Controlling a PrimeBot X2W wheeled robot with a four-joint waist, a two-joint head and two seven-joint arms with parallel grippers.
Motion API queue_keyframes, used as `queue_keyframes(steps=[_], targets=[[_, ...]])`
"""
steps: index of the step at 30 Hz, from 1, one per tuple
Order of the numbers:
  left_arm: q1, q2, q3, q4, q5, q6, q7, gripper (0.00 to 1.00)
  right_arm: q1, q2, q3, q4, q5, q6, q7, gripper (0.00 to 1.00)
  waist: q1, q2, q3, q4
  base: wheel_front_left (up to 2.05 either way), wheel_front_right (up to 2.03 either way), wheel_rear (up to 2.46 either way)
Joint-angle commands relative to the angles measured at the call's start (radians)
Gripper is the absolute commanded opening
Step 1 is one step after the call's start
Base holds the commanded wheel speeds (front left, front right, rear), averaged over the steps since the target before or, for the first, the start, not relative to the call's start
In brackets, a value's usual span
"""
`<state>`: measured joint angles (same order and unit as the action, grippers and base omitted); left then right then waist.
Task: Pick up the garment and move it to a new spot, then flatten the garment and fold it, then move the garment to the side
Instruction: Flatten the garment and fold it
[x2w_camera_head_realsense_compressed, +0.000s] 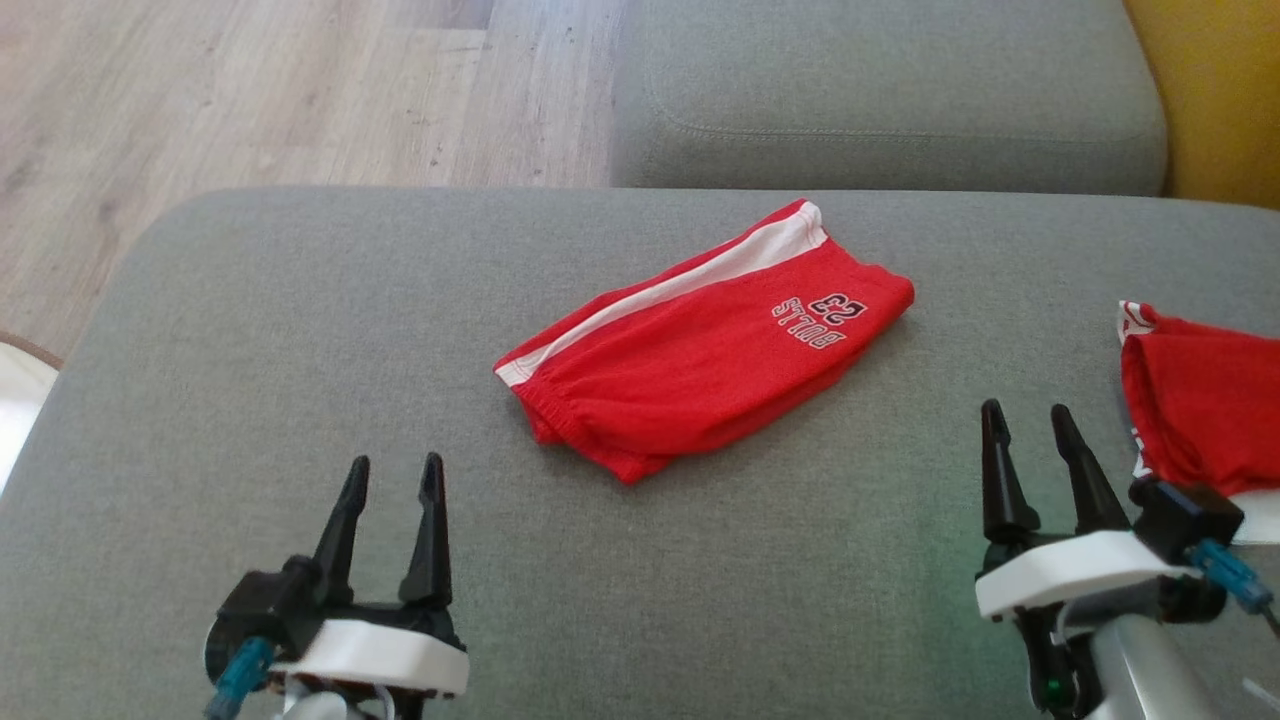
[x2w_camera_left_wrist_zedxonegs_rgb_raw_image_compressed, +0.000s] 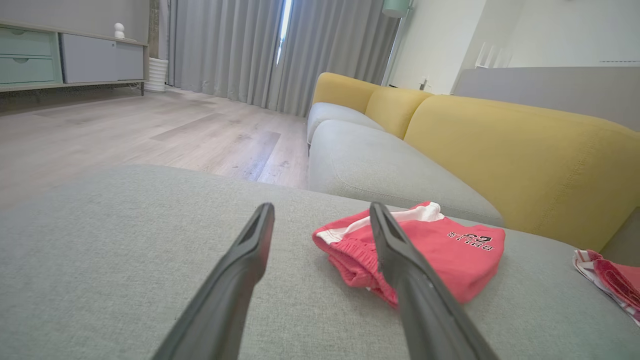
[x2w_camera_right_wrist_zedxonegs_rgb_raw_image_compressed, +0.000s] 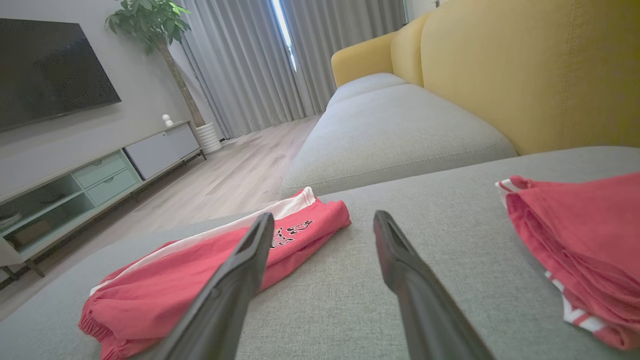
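Grey cushion (x2w_camera_head_realsense_compressed: 250, 330) carries folded red shorts (x2w_camera_head_realsense_compressed: 700, 350) at centre; left tool (x2w_camera_head_realsense_compressed: 395, 463) at seven o'clock, right tool (x2w_camera_head_realsense_compressed: 1025, 408) at four, both spread, empty.

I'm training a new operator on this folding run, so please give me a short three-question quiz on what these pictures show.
1. True or false: the left gripper is shut on the red shorts.
2. Multiple choice: the second red garment lies nearest to A) the right gripper, B) the left gripper, C) both equally.
3. Fill in: the stripe along the side of the shorts is ___.
Key: 1 false, its jaws stand open and clear of the shorts; 2 A; 3 white.
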<state>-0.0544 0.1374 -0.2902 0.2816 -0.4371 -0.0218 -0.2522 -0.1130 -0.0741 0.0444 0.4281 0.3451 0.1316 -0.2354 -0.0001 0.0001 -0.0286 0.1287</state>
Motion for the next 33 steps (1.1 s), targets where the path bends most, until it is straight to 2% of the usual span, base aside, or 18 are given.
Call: queue_keyframes(steps=[1, 8, 14, 20, 23, 27, 33], targets=[[-0.040, -0.003, 0.049, -0.037, 0.017, -0.010, -0.009, 1.00, -0.040, 0.006, 0.019, -0.051, -0.013, -0.001, 0.010, 1.00, 0.0001, -0.0001, 0.004, 0.002, 0.00, 0.00, 0.00], [-0.059, -0.035, 0.081, -0.019, 0.062, -0.050, -0.009, 1.00, -0.040, 0.018, -0.004, -0.098, -0.045, -0.001, 0.043, 1.00, 0.0001, -0.0001, 0.034, 0.024, 0.00, 0.00, 0.00], [-0.102, -0.054, 0.079, 0.001, 0.087, -0.072, -0.009, 1.00, -0.122, 0.020, -0.056, -0.079, -0.083, -0.001, 0.111, 1.00, 0.0001, -0.0001, 0.111, 0.064, 0.00, 0.00, 0.00], [-0.158, -0.072, 0.063, 0.014, 0.096, -0.087, -0.010, 1.00, -0.285, 0.022, -0.154, 0.028, -0.073, -0.001, 0.227, 1.00, 0.0001, -0.0001, 0.205, 0.123, 0.00, 0.00, 0.00], [-0.176, -0.077, 0.056, 0.016, 0.094, -0.091, -0.010, 1.00, -0.343, 0.022, -0.190, 0.068, -0.081, -0.001, 0.251, 1.00, 0.0001, -0.0001, 0.233, 0.142, 0.00, 0.00, 0.00], [-0.209, -0.083, 0.037, 0.021, 0.093, -0.097, -0.010, 1.00, -0.451, 0.017, -0.260, 0.179, -0.103, -0.001, 0.299, 1.00, 0.0001, -0.0001, 0.275, 0.181, 0.00, 0.00, 0.00], [-0.237, -0.086, 0.021, 0.027, 0.087, -0.102, -0.010, 1.00, -0.566, -0.027, -0.355, 0.360, -0.190, -0.001, 0.332, 1.00, 0.0001, -0.0001, 0.314, 0.226, 0.00, 0.00, 0.00]])
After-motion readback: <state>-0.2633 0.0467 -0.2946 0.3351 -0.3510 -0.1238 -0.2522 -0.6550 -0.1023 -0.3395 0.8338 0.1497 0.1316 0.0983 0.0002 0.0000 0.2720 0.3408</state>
